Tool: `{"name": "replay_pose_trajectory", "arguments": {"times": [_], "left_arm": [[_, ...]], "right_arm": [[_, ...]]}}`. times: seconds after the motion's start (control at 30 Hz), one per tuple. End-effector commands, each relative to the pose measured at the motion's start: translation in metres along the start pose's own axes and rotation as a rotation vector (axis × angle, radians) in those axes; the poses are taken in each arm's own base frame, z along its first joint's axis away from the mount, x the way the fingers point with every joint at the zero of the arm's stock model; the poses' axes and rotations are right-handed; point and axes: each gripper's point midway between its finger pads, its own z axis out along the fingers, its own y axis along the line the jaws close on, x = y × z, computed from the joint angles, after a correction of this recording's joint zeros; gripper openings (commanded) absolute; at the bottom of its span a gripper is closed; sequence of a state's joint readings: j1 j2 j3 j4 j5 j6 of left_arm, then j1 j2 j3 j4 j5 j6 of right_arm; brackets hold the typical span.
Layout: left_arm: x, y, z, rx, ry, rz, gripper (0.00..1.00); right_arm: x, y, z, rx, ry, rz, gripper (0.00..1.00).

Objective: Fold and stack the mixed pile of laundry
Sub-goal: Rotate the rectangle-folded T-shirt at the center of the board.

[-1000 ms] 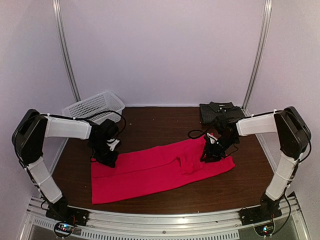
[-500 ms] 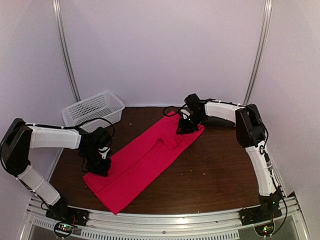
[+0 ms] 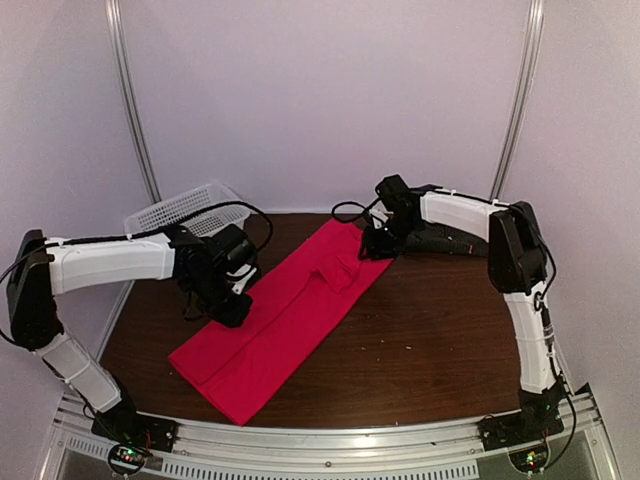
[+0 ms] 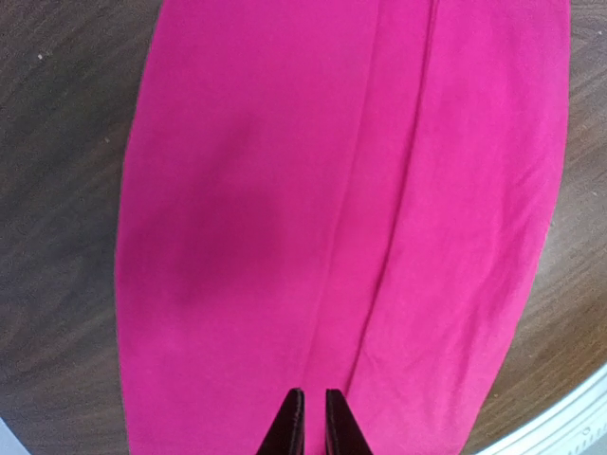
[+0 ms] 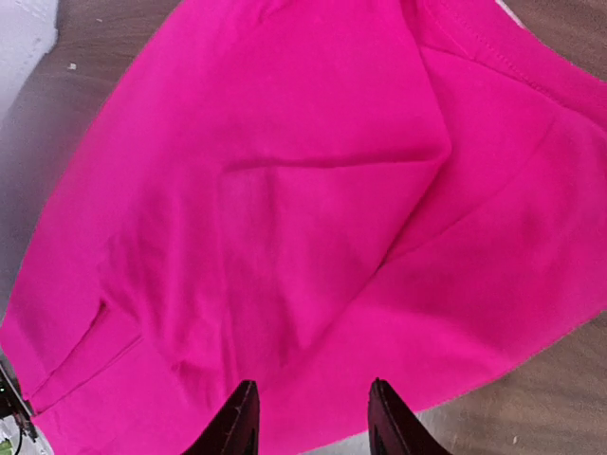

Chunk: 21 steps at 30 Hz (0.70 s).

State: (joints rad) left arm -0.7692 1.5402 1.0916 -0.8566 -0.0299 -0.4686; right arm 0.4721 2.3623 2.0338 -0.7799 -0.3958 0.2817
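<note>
The bright red-pink T-shirt (image 3: 285, 325) lies flat on the brown table (image 3: 440, 330), folded into a long strip. It runs diagonally from the front left to the back middle. My left gripper (image 3: 230, 306) hovers over the strip's left edge near its middle. In the left wrist view it (image 4: 310, 422) is shut and empty above the smooth cloth (image 4: 285, 190). My right gripper (image 3: 373, 247) is at the strip's far end. In the right wrist view it (image 5: 313, 422) is open over the folded sleeve (image 5: 313, 190). The dark shirt (image 3: 445, 243) lies folded at the back right, mostly hidden by the right arm.
A white lattice basket (image 3: 185, 212) leans against the back left wall. A metal rail (image 3: 320, 440) runs along the table's front edge. Bare wood shows to the right of the T-shirt.
The T-shirt swung from lying crosswise to diagonal, its right end carried to the back. In the last half second my left gripper moved back and right along the strip.
</note>
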Motion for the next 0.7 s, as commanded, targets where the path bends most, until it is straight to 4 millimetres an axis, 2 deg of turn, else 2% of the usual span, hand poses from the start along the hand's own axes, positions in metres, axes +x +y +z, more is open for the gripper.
{"name": "replay_pose_trajectory", "arguments": {"times": [0.0,0.1,0.17,0.27,0.33,0.47,0.67], "left_arm": [[-0.006,0.027,0.012,-0.175,0.051,0.138,0.07],[-0.009,0.039,0.02,-0.266,0.091,0.196,0.0],[-0.011,0.045,0.023,-0.31,0.108,0.223,0.0],[-0.013,0.052,0.027,-0.352,0.126,0.252,0.0],[-0.008,0.054,0.033,-0.363,0.153,0.273,0.0],[0.006,0.053,0.045,-0.38,0.205,0.324,0.0],[0.025,0.034,0.059,-0.344,0.263,0.389,0.0]], "right_arm": [[-0.005,0.034,-0.053,-0.062,-0.097,-0.011,0.4],[0.022,0.036,-0.045,-0.065,-0.04,0.008,0.34],[0.039,0.039,-0.035,-0.074,-0.009,0.014,0.29],[0.052,0.044,-0.022,-0.067,0.012,0.01,0.18],[0.053,0.041,-0.011,-0.057,0.012,0.021,0.11],[0.044,0.031,0.009,-0.01,0.011,0.031,0.04],[0.044,0.007,0.031,0.093,0.042,0.033,0.0]]}}
